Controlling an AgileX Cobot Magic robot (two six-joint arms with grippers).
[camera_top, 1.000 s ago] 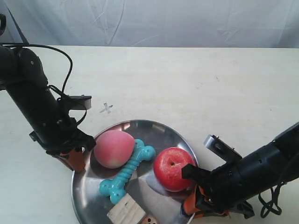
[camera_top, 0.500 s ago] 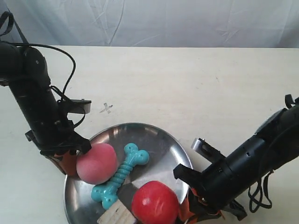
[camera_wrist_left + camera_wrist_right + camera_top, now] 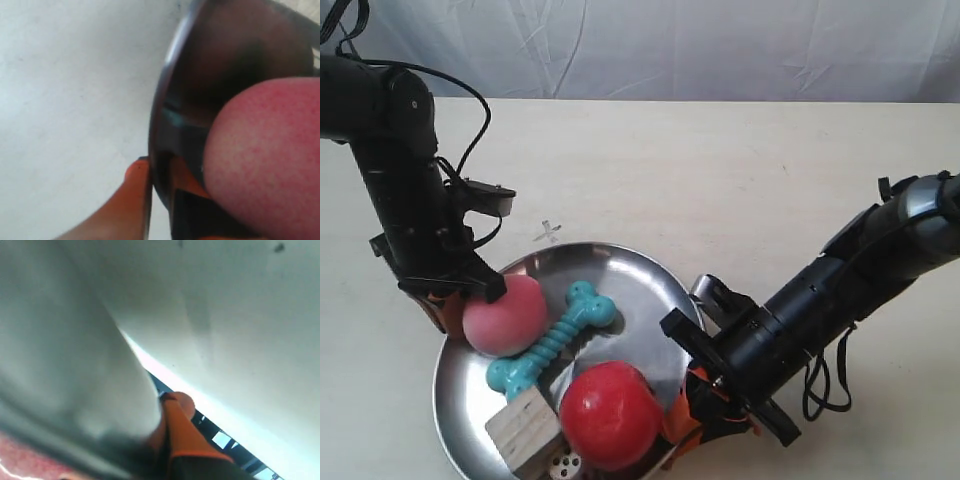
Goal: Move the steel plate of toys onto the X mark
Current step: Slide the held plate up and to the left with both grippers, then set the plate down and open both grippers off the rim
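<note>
Pinching the steel plate (image 3: 645,285) by opposite edges, your left gripper (image 3: 159,172) and right gripper (image 3: 698,418) are both closed tight on its rim; the peach (image 3: 502,315), bone (image 3: 552,335), apple (image 3: 612,415), cube (image 3: 525,432) and die (image 3: 567,462) sit inside; the X mark (image 3: 548,232) lies just beyond the plate, near your left gripper.

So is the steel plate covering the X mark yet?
No, the X mark lies uncovered, just outside the rim of the steel plate.

Cream tabletop (image 3: 720,180), wrinkled white cloth backdrop (image 3: 670,45)
</note>
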